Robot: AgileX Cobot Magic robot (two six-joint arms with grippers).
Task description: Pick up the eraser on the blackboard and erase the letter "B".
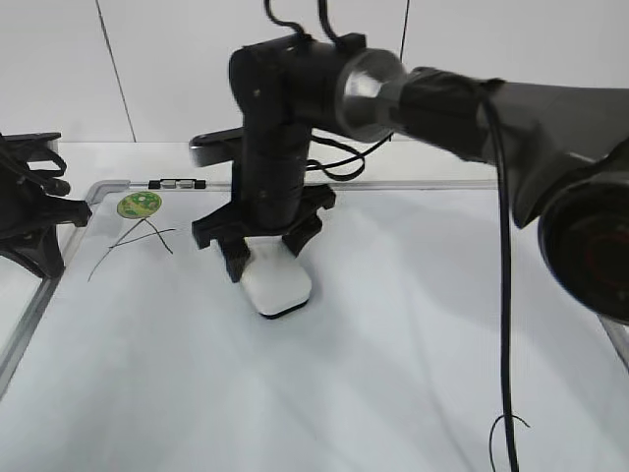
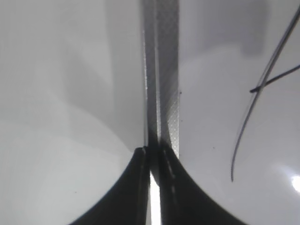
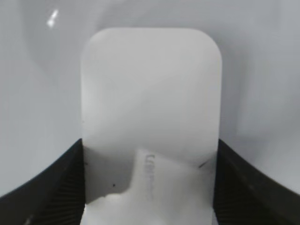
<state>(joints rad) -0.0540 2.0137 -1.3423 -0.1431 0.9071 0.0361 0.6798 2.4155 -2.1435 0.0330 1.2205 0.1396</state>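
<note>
Exterior view: right pincer [image 1: 263, 258] stands upright over the blackboard [image 1: 393, 334], its fingers pressed against both long sides of the eraser [image 1: 276, 280], which lies flat on the board left of centre. Right wrist view confirms it: dark pads [image 3: 61, 187] flank the white block, clamped on it. Letter "B" not visible anywhere; only the slanted strokes [image 1: 133, 241] near the green sticker [image 1: 139, 205] and a small mark at lower right. Left pincer [image 2: 154, 187] rests closed at the board's frame [image 2: 161, 70]. Step, as judged: wiping where the B was. Next move likely calls for lifting clear without smearing the neighbouring strokes.
</note>
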